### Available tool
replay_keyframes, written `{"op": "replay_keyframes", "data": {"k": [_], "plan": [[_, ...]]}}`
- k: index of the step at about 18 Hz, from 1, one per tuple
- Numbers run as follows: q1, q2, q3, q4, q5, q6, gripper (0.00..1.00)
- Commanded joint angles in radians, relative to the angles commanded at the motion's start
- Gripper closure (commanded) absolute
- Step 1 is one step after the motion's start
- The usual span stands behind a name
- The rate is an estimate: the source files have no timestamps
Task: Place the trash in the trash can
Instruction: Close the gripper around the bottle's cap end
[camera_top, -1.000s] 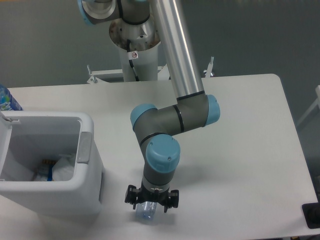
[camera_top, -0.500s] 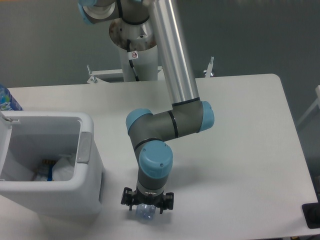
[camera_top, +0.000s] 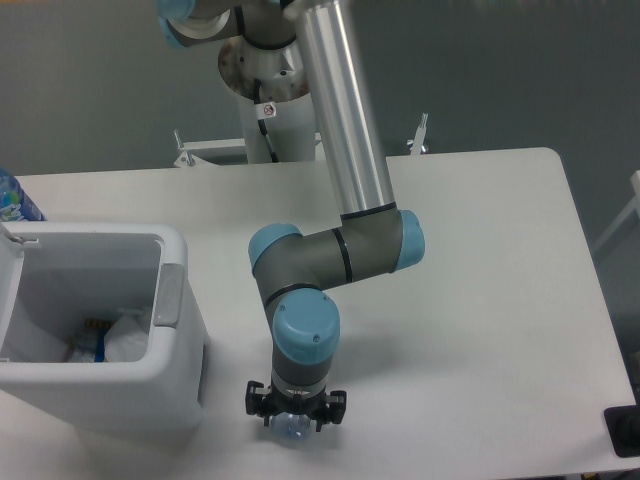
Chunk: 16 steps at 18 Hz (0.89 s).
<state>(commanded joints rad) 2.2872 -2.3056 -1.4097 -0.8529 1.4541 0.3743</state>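
Altogether two bottles show. One clear bottle (camera_top: 291, 428) lies on the table (camera_top: 480, 300) near its front edge, right of the bin (camera_top: 178, 385), mostly hidden under the gripper (camera_top: 295, 410). The jaws sit on either side of it, but whether they clamp it cannot be told from this view. The other bottle (camera_top: 14, 200), with a blue-and-white label, peeks in at the left edge behind the bin. One bin stands at the left, and one wrinkly bag (camera_top: 128, 335) lies inside it among a few small scraps. The arm's wrist (camera_top: 305, 335) hangs directly over the clear bottle, covering most of it.
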Motion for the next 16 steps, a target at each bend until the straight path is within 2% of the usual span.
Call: {"op": "replay_keyframes", "data": {"k": [13, 16], "plan": [[0.000, 0.017, -0.002, 0.002, 0.017, 0.012, 0.33], [0.002, 0.018, 0.005, 0.005, 0.017, 0.014, 0.37]]}}
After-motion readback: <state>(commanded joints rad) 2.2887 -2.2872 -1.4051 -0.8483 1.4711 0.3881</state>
